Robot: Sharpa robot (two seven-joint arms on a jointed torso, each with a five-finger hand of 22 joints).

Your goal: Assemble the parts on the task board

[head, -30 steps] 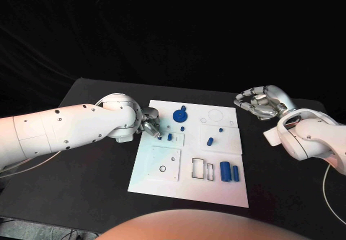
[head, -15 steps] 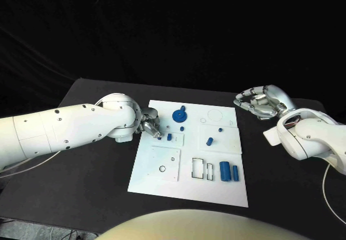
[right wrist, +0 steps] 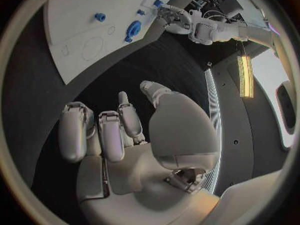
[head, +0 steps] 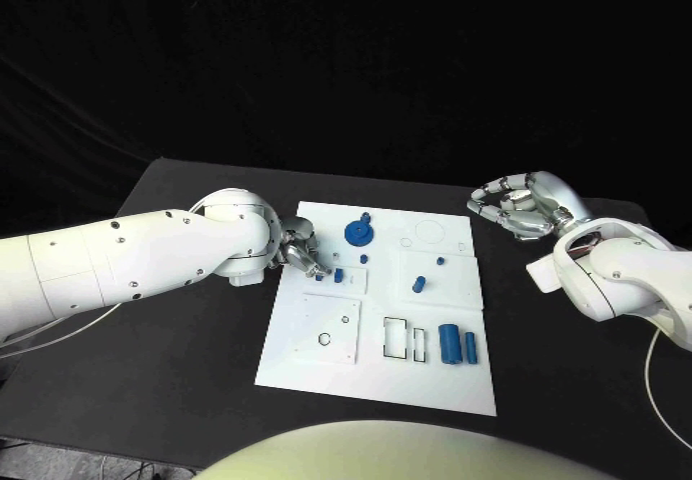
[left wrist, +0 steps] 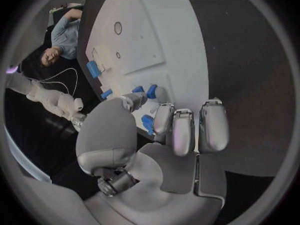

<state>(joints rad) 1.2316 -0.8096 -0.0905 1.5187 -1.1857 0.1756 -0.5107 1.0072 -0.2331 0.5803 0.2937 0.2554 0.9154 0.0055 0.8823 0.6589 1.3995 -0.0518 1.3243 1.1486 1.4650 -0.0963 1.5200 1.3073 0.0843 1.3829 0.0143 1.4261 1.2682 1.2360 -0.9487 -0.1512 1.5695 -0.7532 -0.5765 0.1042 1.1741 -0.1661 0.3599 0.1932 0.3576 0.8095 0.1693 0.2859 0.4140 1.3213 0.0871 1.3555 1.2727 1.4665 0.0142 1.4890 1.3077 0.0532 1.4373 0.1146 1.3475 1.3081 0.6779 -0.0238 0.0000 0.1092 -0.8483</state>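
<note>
The white task board (head: 325,365) lies mid-table. On it are a blue gear-like disc (head: 359,234), a small blue peg (head: 339,274), further small blue pieces (head: 420,283) and two blue cylinders (head: 451,342). My left hand (head: 300,252) is at the board's left edge, fingertips down beside the small peg. In the left wrist view a blue piece (left wrist: 147,123) shows between the thumb and the fingers (left wrist: 181,130); whether it is gripped is unclear. My right hand (head: 522,208) hovers off the board's far right corner, fingers (right wrist: 100,130) curled in on nothing.
Two rectangular slots (head: 397,337) and a raised square plate (head: 329,325) with small holes are on the board's near half. Bare black table (head: 173,380) surrounds the board, its edges close at the far left and near side.
</note>
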